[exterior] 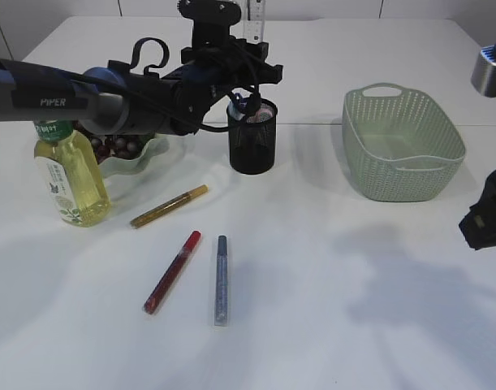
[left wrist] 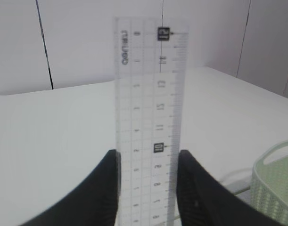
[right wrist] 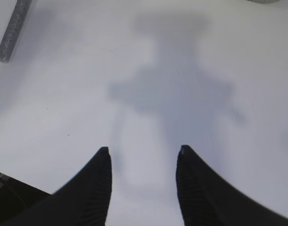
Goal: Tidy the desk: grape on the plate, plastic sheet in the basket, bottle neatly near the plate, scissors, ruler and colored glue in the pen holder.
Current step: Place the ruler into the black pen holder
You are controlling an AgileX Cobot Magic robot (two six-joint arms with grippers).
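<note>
Left end effector (left wrist: pixel 148 188), closed on the edges of the transparent ruler (left wrist: pixel 151 108), holds it upright directly above the black mesh pen holder (exterior: pixel 252 138); in the left wrist view both fingers (left wrist: pixel 103 188) press the long edges of the ruler, whose printed scale rises vertically between them. In the exterior view the top of the ruler projects above the wrist, while its lower end is hidden behind the end effector, so whether it has entered the holder cannot be told. A dark-handled item, probably the scissors (exterior: pixel 246 104), appears to stand already in the holder. To complete this step well, the ruler should stay vertical and centred over the mouth, descend beside the occupant rather than onto it, and be freed only once its lower end rests on the holder's bottom, lest it tip the holder.

Outward on the bench (exterior: pixel 329 309) lie three glue pens: gold (exterior: pixel 169 205), red (exterior: pixel 172 271) and blue-grey (exterior: pixel 222 279), all yet to be stowed. The bottle (exterior: pixel 69 175) stands just beside the plate (exterior: pixel 142 158) holding grapes (exterior: pixel 118 146). The green basket (exterior: pixel 402 142) sits well apart to the right; it appears empty.

Right end effector (right wrist: pixel 144 188) hovers with fingers apart and empty above bare bench.
</note>
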